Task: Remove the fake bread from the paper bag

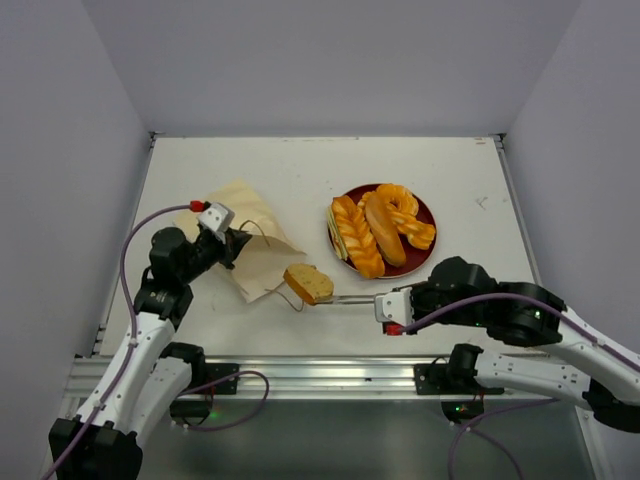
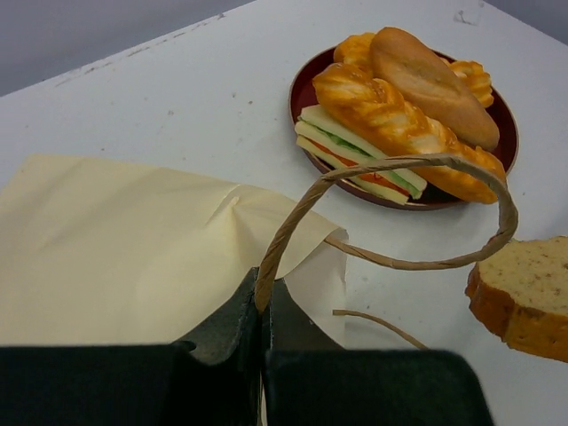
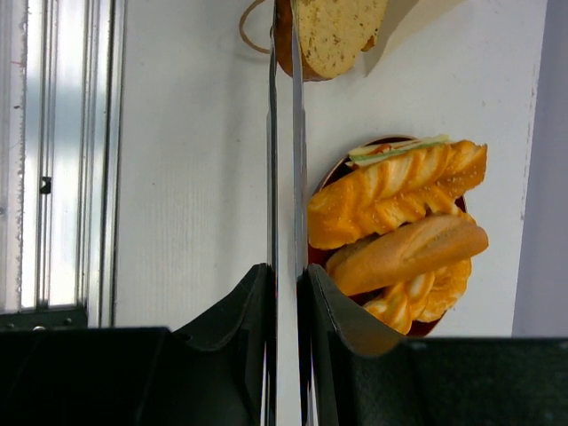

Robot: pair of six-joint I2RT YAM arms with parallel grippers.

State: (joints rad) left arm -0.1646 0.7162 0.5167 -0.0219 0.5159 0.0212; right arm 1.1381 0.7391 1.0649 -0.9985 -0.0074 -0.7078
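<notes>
Grey walls enclose a white desk (image 1: 300,170). The left arm is extended forward over the near-left area with its elbow raised. The left tool (image 1: 238,245) is closed on the brown loop handle (image 2: 390,164) of the paper bag (image 1: 248,222), which is creased. The right arm is folded low and directed leftwards. The right tool (image 1: 331,297), fitted with long thin blades, is clamped on the edge of the bread slice (image 1: 308,283), which is outside the bag, just beside its mouth. The braided loaf (image 1: 356,236), long roll (image 1: 384,228) and doughnut (image 1: 400,193) are stacked on the red plate (image 1: 431,222). The sandwich (image 2: 351,151) lies beside the loaf. The slice does not touch the desk.
</notes>
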